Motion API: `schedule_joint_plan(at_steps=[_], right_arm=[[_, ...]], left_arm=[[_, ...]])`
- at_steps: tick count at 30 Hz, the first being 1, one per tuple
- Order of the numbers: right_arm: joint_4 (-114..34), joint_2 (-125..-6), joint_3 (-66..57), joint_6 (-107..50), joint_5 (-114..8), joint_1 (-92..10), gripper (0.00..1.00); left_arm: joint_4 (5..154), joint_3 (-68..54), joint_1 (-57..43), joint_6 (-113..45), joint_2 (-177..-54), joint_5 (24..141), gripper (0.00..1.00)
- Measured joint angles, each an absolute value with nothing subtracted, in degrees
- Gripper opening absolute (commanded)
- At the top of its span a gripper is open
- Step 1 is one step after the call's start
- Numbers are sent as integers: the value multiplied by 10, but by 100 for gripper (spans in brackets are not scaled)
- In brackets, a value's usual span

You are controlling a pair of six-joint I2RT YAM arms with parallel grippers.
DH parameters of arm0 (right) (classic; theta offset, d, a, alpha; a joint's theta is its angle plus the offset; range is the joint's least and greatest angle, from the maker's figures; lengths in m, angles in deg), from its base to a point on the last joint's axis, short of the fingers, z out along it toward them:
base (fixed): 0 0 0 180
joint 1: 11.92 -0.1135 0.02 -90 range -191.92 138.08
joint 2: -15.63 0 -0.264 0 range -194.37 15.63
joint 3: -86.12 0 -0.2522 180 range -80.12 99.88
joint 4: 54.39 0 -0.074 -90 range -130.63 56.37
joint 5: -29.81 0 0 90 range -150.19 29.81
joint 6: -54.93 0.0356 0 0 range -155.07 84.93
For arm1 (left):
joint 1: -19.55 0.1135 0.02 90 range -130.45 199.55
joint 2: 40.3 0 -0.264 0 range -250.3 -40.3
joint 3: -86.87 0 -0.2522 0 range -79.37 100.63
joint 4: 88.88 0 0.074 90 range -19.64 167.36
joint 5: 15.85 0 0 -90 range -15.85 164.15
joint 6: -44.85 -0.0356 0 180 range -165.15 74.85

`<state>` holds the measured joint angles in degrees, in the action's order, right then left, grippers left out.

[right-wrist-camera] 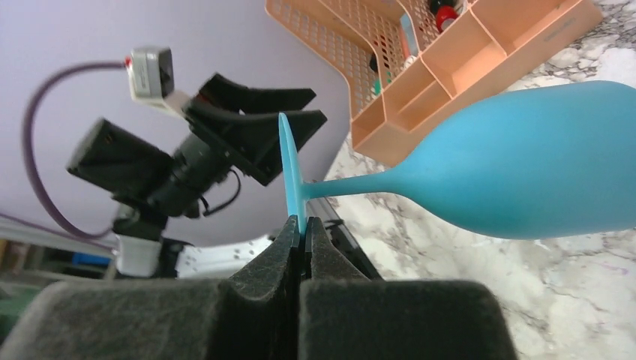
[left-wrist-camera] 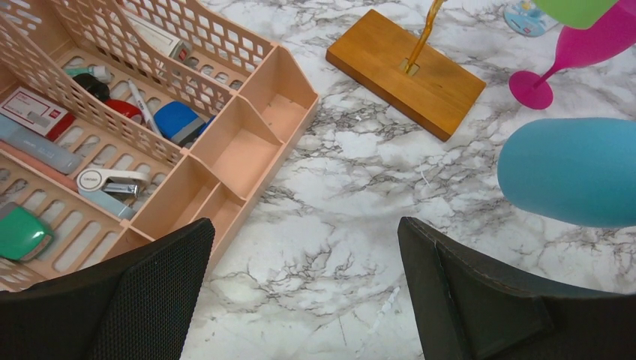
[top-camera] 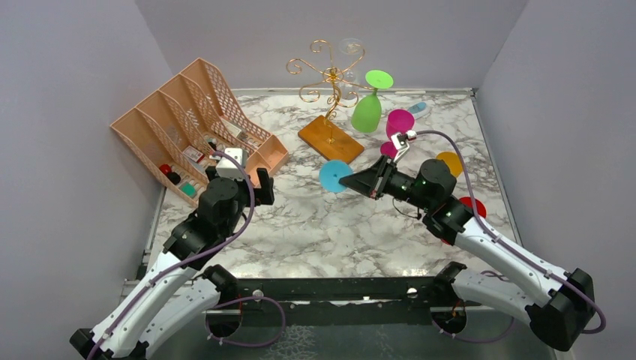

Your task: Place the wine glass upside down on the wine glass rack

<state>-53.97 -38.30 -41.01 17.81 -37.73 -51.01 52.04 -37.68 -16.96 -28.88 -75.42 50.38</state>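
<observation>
My right gripper [right-wrist-camera: 302, 225] is pinched shut on the thin rim of the foot [right-wrist-camera: 289, 161] of the glass [right-wrist-camera: 525, 172], a blue one. Its stem and bowl run out sideways from my fingertips and, as far as I can tell, hang clear of the table [right-wrist-camera: 450, 307]. I judge it light and stiff but smooth, and this edge hold leaves the bowl's weight hanging off a narrow grip (it could swivel or slip if I swing fast). The stem would be the surer hold. The rack [top-camera: 328, 71] stands well beyond the gripper, up-table, with a green glass [top-camera: 367, 112] already hanging from it. My left gripper [left-wrist-camera: 305, 229] is spread wide on nothing, off to the side.
</observation>
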Motion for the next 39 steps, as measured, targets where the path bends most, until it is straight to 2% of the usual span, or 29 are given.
schedule_joint_plan(at_steps=[9, 19, 25, 39], right_arm=[[-479, -396, -335, 329, -484, -510, 1], [-374, -423, -237, 413, -648, -506, 1], [-355, -476, -185, 450, -686, -488, 1], [-350, -520, -153, 517, -760, -454, 1]], left_arm=[[549, -377, -170, -306, -744, 481, 99], [550, -378, -170, -313, -740, 480, 99], [550, -380, -170, -313, -733, 479, 99], [550, -380, -170, -318, -721, 478, 99]])
